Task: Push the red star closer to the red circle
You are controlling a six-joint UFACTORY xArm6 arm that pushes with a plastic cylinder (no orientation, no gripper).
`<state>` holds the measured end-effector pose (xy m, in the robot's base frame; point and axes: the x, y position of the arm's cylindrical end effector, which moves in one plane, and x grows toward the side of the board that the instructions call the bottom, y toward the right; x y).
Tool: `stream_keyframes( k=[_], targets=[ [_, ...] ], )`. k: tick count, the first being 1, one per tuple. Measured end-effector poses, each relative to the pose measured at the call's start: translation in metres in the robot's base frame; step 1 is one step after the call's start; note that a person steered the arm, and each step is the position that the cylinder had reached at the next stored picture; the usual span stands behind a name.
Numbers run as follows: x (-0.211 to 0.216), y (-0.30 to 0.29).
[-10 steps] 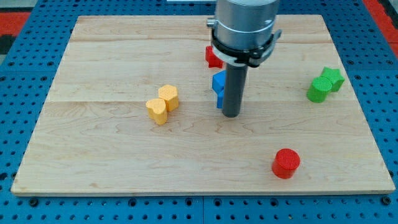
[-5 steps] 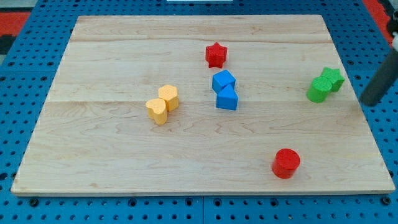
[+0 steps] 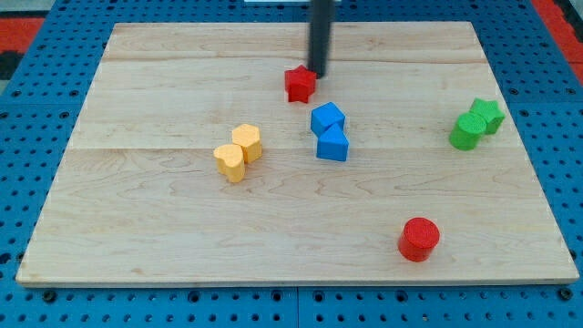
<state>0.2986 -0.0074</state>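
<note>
My tip [image 3: 318,73] is a bare rod with nothing to open or close, and it holds nothing. It stands at the upper right edge of the red star [image 3: 300,84], touching it or very nearly. From my tip the star lies down and to the left, while the red circle [image 3: 419,239] sits far off toward the view's bottom right. Two blue blocks [image 3: 329,131] lie just below my tip, on the way to the circle. The yellow blocks [image 3: 238,152] and green blocks [image 3: 476,124] are well aside.
</note>
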Motion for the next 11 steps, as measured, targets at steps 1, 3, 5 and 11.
stream_keyframes(
  k=[1, 3, 5, 11],
  targets=[
    [0.008, -0.034],
    [-0.02, 0.037],
    [0.039, -0.03],
    [0.023, -0.147]
  ],
)
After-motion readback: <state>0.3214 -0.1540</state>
